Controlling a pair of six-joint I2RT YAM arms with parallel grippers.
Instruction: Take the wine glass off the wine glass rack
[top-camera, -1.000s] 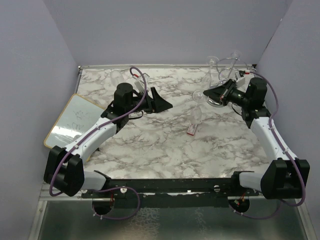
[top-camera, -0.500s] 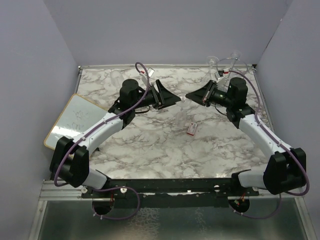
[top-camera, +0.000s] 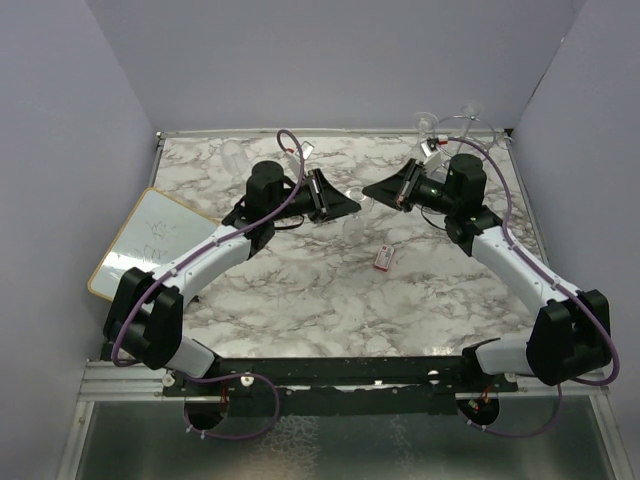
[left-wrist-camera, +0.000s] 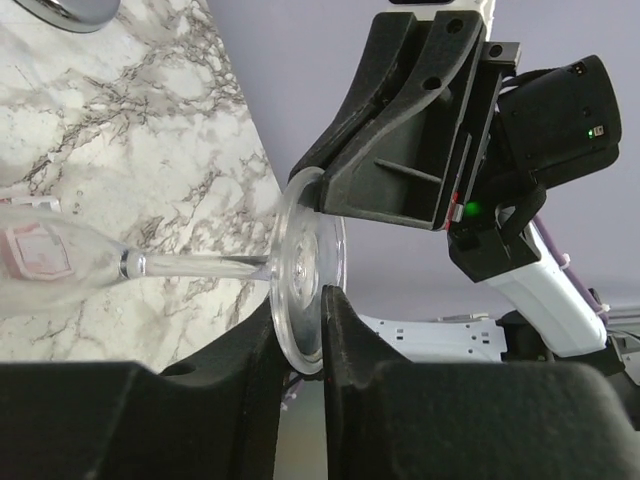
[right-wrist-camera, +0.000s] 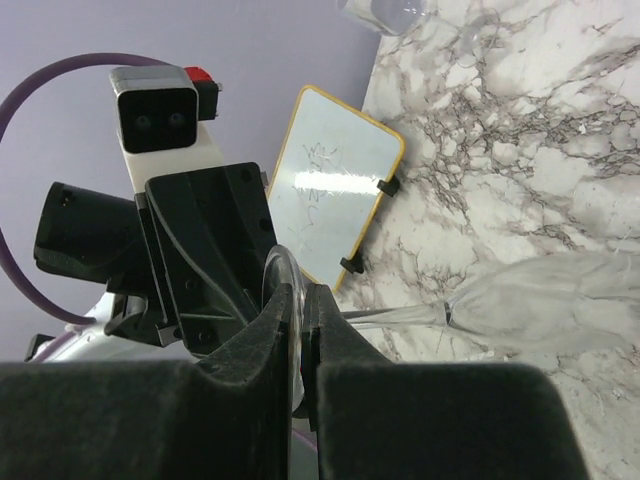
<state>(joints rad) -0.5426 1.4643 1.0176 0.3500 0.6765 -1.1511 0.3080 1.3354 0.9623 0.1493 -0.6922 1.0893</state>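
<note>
The left gripper (left-wrist-camera: 303, 310), spread wide a second ago, has closed onto the foot of the wine glass (left-wrist-camera: 300, 235) above mid-table. The right gripper (right-wrist-camera: 300, 300) pinches the same foot from the other side. The glass hangs well apart from the wine glass rack (top-camera: 470, 122) at the far right, so removal looks done and a handover seems underway.

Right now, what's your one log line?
left gripper: pinching clear wine glass foot | right gripper: pinching same foot | stem: vertical
</note>
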